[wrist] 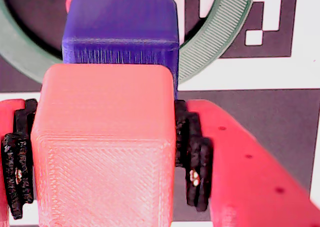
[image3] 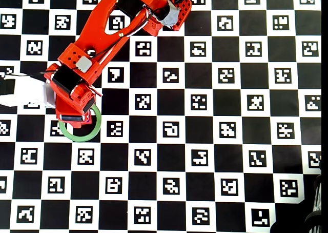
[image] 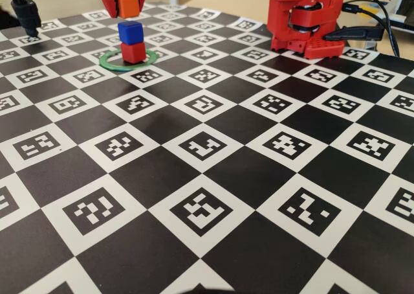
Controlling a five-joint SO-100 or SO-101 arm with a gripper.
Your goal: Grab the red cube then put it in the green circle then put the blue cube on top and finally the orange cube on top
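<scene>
Jaws clenched on orange cube, black pads pressed to both side faces in wrist view. Held clear above the stack in fixed view, orange cube apart from blue cube, a visible gap between them.

Landmark: green ring on checkered counter. Red cube inside the ring, resting on the counter. Blue cube directly on top of red, slightly skewed relative to it. Orange cube above the ring, somewhat toward the far side of it in fixed view. Arm base well to the right of the ring in that view. In overhead view, arm covering the stack, only part of the ring exposed.

Step in hand, by judgement: third and last placement, two of three tiers done. For a clean finish: shift until orange sits squarely over the blue top face, seen in wrist view just beyond the held cube; lower slowly and vertically; match rotation to blue, not red; release only on contact. Risk: sideways push from a jaw tip or an off-centre landing toppling the narrow stack out of the ring.
</scene>
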